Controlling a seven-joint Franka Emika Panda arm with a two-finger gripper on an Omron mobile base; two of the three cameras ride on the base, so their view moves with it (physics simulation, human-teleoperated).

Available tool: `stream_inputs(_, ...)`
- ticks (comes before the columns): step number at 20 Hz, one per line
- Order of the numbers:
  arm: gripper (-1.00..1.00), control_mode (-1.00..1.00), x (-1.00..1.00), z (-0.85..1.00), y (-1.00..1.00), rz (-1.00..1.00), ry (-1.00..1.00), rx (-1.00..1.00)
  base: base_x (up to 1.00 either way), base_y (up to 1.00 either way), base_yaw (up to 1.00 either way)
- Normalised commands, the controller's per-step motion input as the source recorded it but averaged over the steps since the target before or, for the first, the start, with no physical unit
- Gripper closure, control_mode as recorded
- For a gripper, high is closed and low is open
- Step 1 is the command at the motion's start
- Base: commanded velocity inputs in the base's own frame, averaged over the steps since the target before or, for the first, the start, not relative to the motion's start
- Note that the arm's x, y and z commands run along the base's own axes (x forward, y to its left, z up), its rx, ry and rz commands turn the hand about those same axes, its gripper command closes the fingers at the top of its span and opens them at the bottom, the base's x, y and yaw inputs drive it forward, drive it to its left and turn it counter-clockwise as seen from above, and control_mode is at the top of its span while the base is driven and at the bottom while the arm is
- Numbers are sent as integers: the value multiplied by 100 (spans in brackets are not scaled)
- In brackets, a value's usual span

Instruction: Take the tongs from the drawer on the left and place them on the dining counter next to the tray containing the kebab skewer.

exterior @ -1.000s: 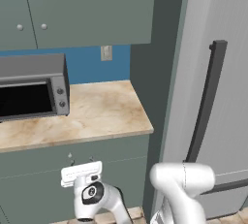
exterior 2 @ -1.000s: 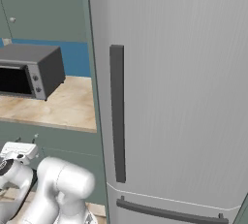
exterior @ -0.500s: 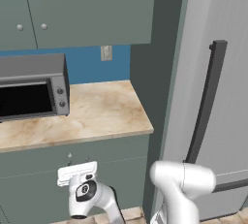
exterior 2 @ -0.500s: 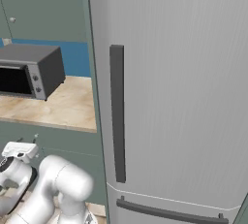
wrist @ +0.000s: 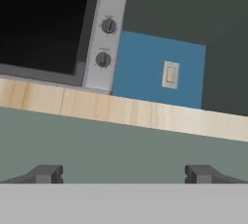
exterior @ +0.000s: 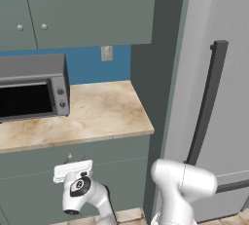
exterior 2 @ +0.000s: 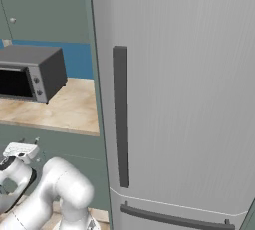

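- While we sit low in front of the grey-green cabinet, our hand (wrist: 123, 173) is wide open and holds nothing.
- We can see its two dark fingertips (wrist: 46, 173) far apart at the bottom of the hand view, with only flat grey-green panel between them.
- From the left base view, our hand (exterior: 73, 170) is down below the bench (exterior: 92, 117), right up near the drawer (exterior: 73, 153) front.
- We see one small knob (exterior: 69, 156) just above our hand on that drawer front.
- The drawer looks shut, so we cannot see the tongs.
- Above our hand runs the beige edge of the bench (wrist: 145, 114).
- Up and to the left of our hand sits a toaster oven (wrist: 58, 31) on the bench, with a dark glass door and two round dials (wrist: 103, 59).
- Up and a little to the right of our hand is a blue wall (wrist: 155, 72) with a pale wall socket (wrist: 170, 74) on it.
- High above our hand hang grey-green wall cabinets (exterior: 78, 9) with little round knobs.
- Far to the right of our hand stands a tall silver fridge (exterior 2: 184, 89) with a long dark handle (exterior 2: 120, 117).
- From the right base view, our hand (exterior 2: 19, 150) is tucked low by the cabinet front, left of the fridge.
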Motion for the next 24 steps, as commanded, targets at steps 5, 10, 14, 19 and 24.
stream_inputs(5, -100, -100, 42, -23, 0, 0, 0, 0, 0, 0, 0)
stream_inputs(10, -100, -100, 28, -38, 0, 0, 0, -1, 0, 0, 0)
stream_inputs(14, -100, -100, 11, -53, 0, 0, 0, -3, 0, 0, 0)
stream_inputs(19, -100, -100, 18, -40, 0, 0, 0, 0, 0, 0, 0)
stream_inputs(24, -100, -100, 19, -41, -5, 0, 0, 0, 0, 0, 0)
